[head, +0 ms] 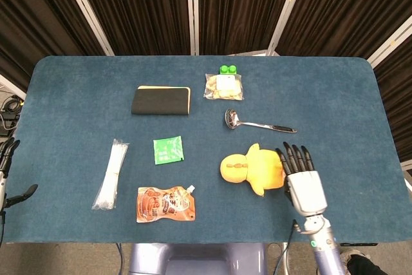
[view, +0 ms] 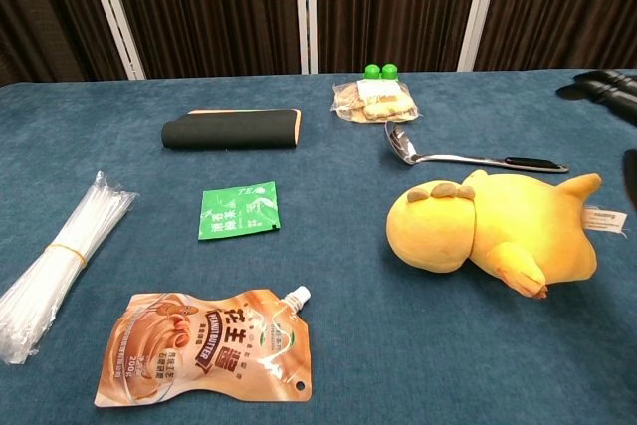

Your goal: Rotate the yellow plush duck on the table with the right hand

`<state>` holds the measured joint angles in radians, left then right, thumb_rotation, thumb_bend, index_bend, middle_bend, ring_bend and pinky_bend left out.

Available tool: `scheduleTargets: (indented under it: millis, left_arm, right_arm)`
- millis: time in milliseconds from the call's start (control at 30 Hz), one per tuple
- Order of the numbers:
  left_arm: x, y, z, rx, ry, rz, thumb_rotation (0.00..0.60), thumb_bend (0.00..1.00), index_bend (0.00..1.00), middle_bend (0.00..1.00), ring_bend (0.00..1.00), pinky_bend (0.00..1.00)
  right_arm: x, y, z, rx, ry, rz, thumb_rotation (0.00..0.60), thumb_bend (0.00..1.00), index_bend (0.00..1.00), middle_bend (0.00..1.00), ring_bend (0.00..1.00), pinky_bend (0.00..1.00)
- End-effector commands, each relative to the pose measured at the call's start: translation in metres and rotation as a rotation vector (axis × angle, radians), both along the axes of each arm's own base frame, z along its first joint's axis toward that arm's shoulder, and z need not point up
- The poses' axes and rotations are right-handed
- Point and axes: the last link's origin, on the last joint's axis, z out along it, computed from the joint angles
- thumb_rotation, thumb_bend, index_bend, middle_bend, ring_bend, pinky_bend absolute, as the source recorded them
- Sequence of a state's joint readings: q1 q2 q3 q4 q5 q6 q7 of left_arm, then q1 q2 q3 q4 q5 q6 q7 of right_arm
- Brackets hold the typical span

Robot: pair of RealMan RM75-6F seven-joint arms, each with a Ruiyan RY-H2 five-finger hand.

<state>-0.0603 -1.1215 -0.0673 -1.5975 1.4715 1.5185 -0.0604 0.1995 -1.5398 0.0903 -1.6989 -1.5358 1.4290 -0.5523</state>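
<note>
The yellow plush duck [head: 252,168] lies on its belly on the blue table, head to the left, tail and white tag to the right; the chest view shows the duck [view: 498,226] at right of centre. My right hand [head: 302,180] hovers just right of the duck's tail, fingers spread and pointing away from me, holding nothing. In the chest view only the dark fingertips of the right hand [view: 605,87] show at the right edge. My left hand [head: 8,175] hangs off the table's left edge, fingers apart, empty.
A metal ladle [head: 257,123] lies just behind the duck. A snack bag with green caps [head: 223,84], a black pouch [head: 161,100], a green sachet [head: 168,149], a peanut-butter pouch [head: 165,204] and a bundle of clear straws [head: 111,173] lie further left.
</note>
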Motion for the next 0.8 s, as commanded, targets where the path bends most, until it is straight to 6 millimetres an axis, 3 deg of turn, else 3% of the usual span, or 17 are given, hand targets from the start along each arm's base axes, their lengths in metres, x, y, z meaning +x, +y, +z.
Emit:
scheduleTargets:
  millis: [33,267,800]
  left_arm:
    - [0.0,0.0,0.0,0.0,-0.002,0.0,0.6,0.19,0.0,0.0,0.0,0.0]
    - [0.001,0.0,-0.001,-0.007,0.0,-0.002,0.6,0.19,0.0,0.0,0.0,0.0]
    - [0.001,-0.001,-0.003,-0.011,0.007,-0.005,0.6,0.19,0.0,0.0,0.0,0.0]
  right_arm:
    - [0.008,0.002,-0.016,0.0,-0.008,-0.024,0.6,1.0,0.0,0.0,0.0,0.0]
    - [0.022,0.003,-0.044,-0.034,-0.071,-0.028,0.6,1.0,0.0,0.0,0.0,0.0]
    - [0.019,0.006,-0.081,-0.062,-0.088,-0.036,0.6,1.0,0.0,0.0,0.0,0.0]
